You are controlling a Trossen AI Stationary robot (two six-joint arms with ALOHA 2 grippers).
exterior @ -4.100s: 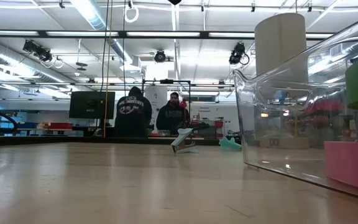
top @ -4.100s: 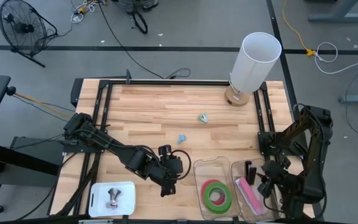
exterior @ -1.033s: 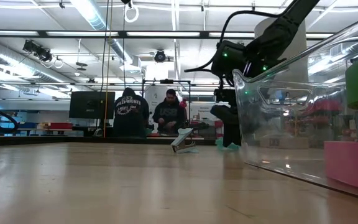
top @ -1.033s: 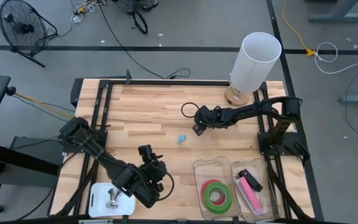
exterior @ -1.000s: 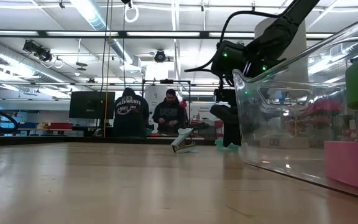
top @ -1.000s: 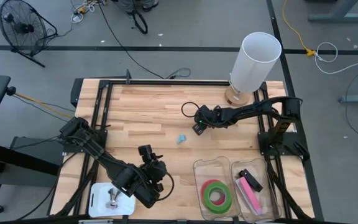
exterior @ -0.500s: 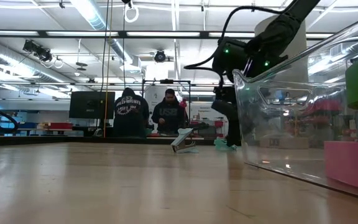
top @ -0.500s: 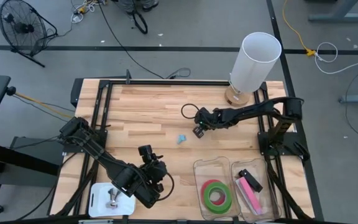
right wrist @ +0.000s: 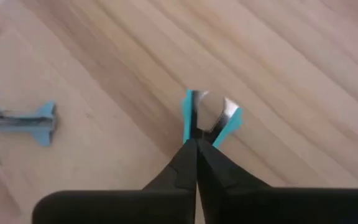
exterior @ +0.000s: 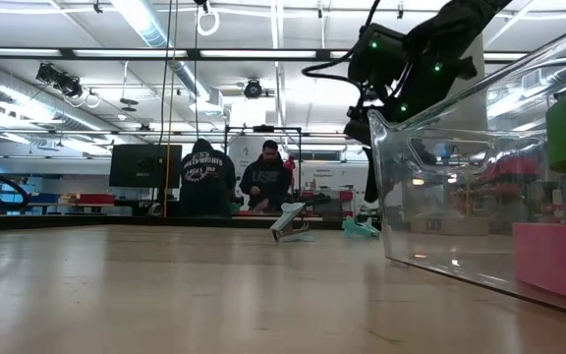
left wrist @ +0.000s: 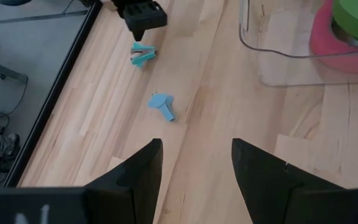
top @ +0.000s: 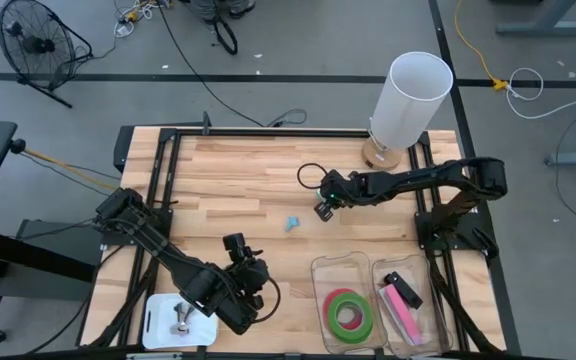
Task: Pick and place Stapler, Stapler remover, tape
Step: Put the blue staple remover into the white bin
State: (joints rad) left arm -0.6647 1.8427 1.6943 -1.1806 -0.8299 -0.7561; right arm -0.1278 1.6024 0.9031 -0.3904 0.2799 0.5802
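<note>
A teal staple remover (right wrist: 207, 117) lies on the wooden table (top: 238, 180). My right gripper (right wrist: 196, 142) hangs shut just above its hinge end, with nothing between its fingers; the low view shows the gripper (exterior: 371, 192) raised clear of the remover (exterior: 362, 228). A small blue tool (top: 292, 223) lies to the remover's left. Green tape (top: 349, 312) lies on red-pink tape in a clear bin (top: 318, 275). My left gripper (left wrist: 194, 162) waits open near the front edge, pointing at the blue tool (left wrist: 162, 104).
A second clear bin (top: 415, 270) at the front right holds a pink item and a black one. A white tray (top: 158, 305) with a metal piece sits at the front left. A tall white cylinder (top: 408, 95) stands at the back right. People stand beyond the table.
My right gripper has risen from the table beside the teal staple remover and drawn a little toward the right edge. The remover has stayed on the table.
</note>
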